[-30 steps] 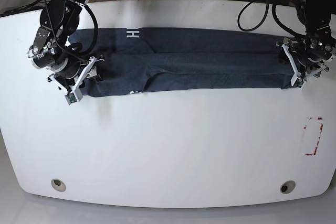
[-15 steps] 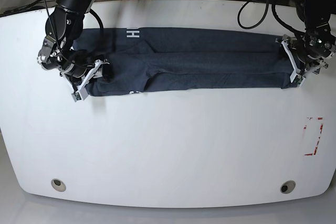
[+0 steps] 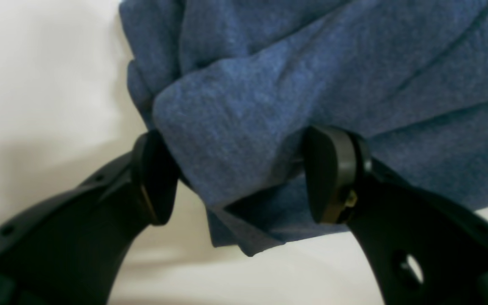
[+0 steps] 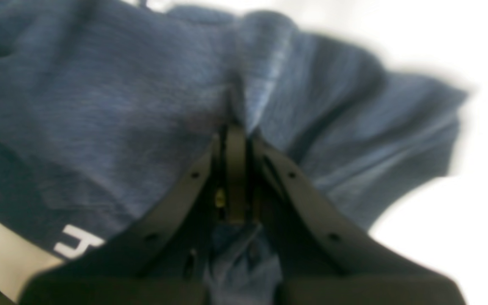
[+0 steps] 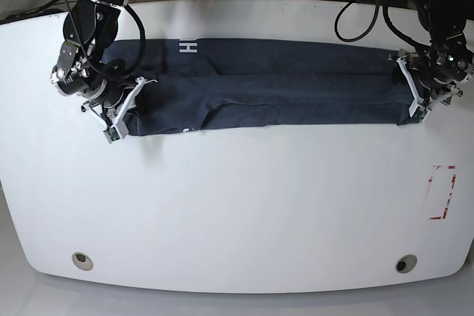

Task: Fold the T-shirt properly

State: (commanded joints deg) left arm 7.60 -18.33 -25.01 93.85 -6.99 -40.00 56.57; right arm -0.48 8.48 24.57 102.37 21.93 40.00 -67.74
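Trouble brewing: right gripper (image 4: 235, 140) clamps the T-shirt (image 5: 281, 86), left gripper (image 3: 237, 173) gapes around bunched hem; uneven lift would skew the fold.

Base view: bright, even overhead light; white table (image 5: 244, 212) close to blown out, edges bowed by wide lens. Soft shadows under arms. Right wrist view blurred, washed out at upper right. Left wrist view soft, cloth rendered bluer, fingers (image 3: 333, 173) nearly black.
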